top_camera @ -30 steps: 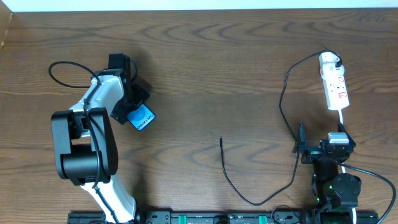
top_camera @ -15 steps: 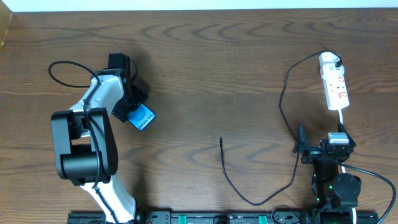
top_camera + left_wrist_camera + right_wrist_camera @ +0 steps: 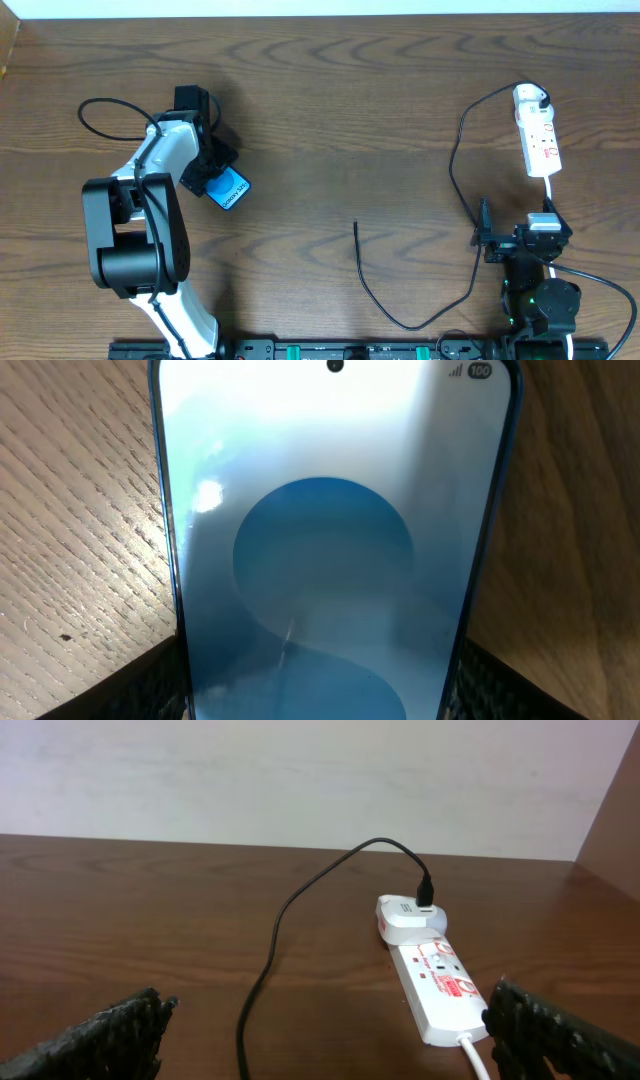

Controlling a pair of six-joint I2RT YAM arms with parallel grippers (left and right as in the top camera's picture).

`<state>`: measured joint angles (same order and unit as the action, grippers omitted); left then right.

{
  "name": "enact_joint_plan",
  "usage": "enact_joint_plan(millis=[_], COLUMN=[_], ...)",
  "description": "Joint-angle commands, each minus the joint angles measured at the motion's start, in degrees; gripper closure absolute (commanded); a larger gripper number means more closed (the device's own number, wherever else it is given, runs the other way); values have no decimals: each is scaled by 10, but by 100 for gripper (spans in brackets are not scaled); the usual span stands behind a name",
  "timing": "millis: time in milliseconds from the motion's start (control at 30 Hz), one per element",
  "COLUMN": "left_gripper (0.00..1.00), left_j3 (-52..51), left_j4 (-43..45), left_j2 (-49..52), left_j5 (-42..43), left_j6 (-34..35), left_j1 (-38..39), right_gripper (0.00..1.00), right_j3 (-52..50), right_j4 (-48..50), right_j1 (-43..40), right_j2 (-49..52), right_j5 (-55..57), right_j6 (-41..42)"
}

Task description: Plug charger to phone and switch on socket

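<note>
The phone (image 3: 230, 188) lies flat on the table, blue screen up, at the left. My left gripper (image 3: 208, 170) holds it around its middle. In the left wrist view the phone (image 3: 330, 540) fills the frame and both dark fingers (image 3: 140, 685) press against its side edges. The socket (image 3: 540, 140) lies at the far right with the charger's white adapter (image 3: 530, 97) plugged in. The black cable (image 3: 455, 160) loops down to a free plug tip (image 3: 356, 226) at mid-table. My right gripper (image 3: 517, 225) is wide open and empty below the socket (image 3: 435, 985), with the cable (image 3: 280, 935) between its fingers (image 3: 110, 1035).
A thick black robot cable (image 3: 100, 110) loops left of the left arm. The socket's white lead (image 3: 549, 195) runs down to the right arm's base. A pale wall borders the table's far edge (image 3: 300, 780).
The phone and my left gripper have stayed in place. The right arm has not moved.
</note>
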<state>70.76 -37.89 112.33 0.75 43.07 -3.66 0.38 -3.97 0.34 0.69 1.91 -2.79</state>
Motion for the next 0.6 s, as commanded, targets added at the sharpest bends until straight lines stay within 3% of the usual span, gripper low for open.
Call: enact_joint_plan(millis=[0, 567], left_gripper=[93, 93], left_j3=[-24, -3], left_j4=[9, -5], left_j2=[50, 33], left_j5=[57, 63], left_j6=[3, 3], left_j1=[1, 1], right_gripper=[1, 1], right_j3=[-1, -1], right_j4=[-2, -2], right_j1=[0, 0], right_j2=[-3, -3], right_j5=[-1, -1], right_j6=[-7, -7])
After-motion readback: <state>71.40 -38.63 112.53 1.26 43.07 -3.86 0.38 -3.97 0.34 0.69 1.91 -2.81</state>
